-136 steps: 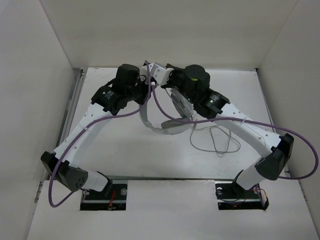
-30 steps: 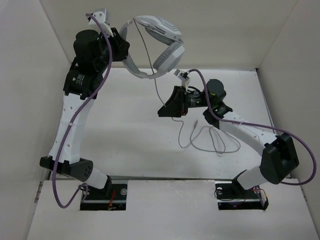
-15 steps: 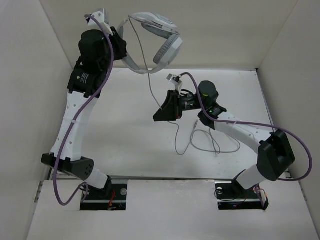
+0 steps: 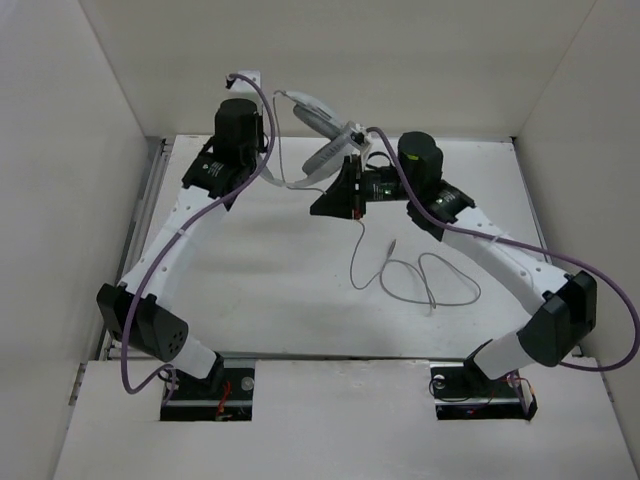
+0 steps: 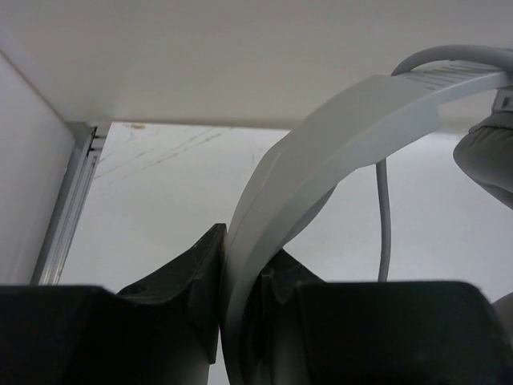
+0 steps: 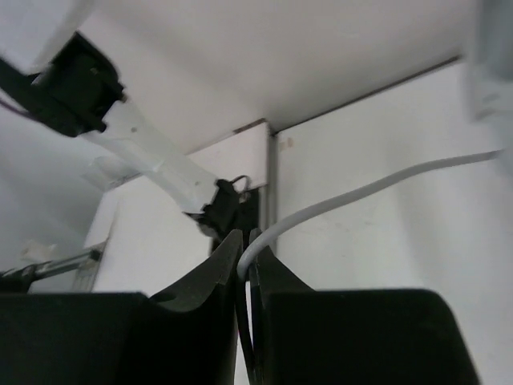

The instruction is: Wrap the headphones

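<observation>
Holding the headphones (image 4: pixel 318 150) above the far middle of the table (image 4: pixel 250 290), the left gripper (image 4: pixel 266 152) is clamping the white headband (image 4: pixel 283 180) between its two fingers. In the left wrist view the left gripper (image 5: pixel 240 261) is nearly closed, and the fingers (image 5: pixel 188 269) are pressing against both faces of the headband (image 5: pixel 321 160), which is arching up and to the right out of the grip. A grey ear cushion (image 5: pixel 489 156) is showing at the right edge of that view, and the thin grey cable (image 5: pixel 383 216) is hanging down behind the band.

The right gripper (image 4: pixel 330 203) is sitting just beside the lower ear cup (image 4: pixel 328 160), on the near side of it. In the right wrist view the right gripper (image 6: pixel 244 253) is closed almost to touching, and the cable (image 6: pixel 361 192) is running out from between the fingertips and curving off to the right. Whether the fingers are pinching the cable tightly or merely enclosing it cannot be told from these views.

Below the right gripper, in the top view, the cable (image 4: pixel 352 265) is dropping to the table and trailing rightward in loose loops (image 4: pixel 440 275). Its free end (image 4: pixel 393 243) is lying on the table surface, near the loops. The headphones are touching both grippers, the right one by the cable; the ear cups are hanging in the air, close to the back wall (image 4: pixel 350 60).
</observation>
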